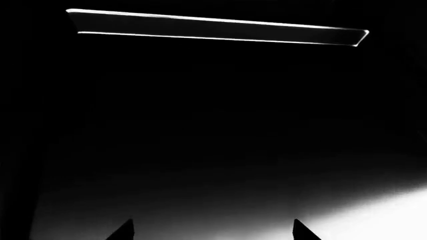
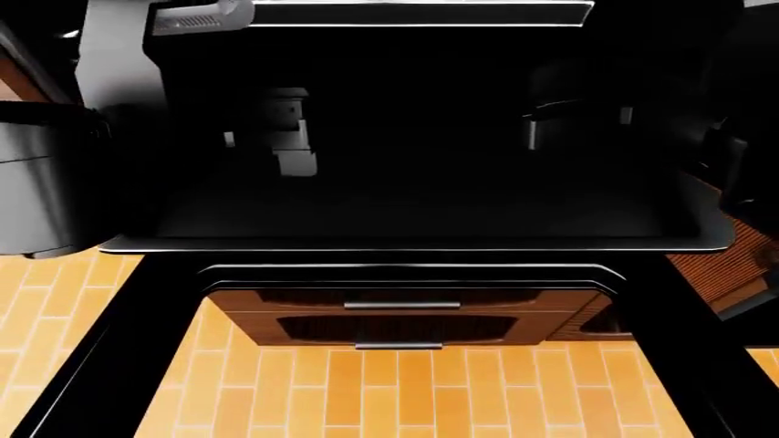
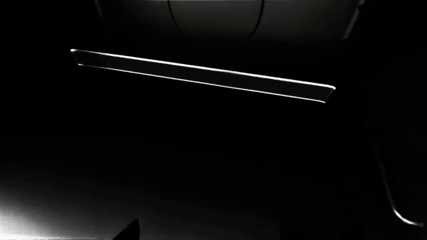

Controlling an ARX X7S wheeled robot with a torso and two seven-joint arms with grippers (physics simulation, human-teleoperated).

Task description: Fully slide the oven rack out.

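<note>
- The door frame (image 2: 402, 272) is lying nearest the head camera, its see-through pane showing the orange floor (image 2: 414, 392) and a wooden drawer (image 2: 402, 315) beneath.
- The rack (image 2: 414, 205) is sitting just behind and above the frame: wide, flat, glossy black, with rounded corners and a thin silvery rim.
- A narrow silver-rimmed bar (image 2: 420, 13) is showing far behind the rack, also in both wrist views (image 1: 213, 27) (image 3: 200, 75).
- The left gripper (image 1: 212, 231) is showing two dark fingertips (image 1: 123, 231) spread wide over the rack's surface (image 1: 200, 150), gripping nothing.
- The right gripper's spread: cannot tell, as only one tip (image 3: 130, 231) is showing.
</note>
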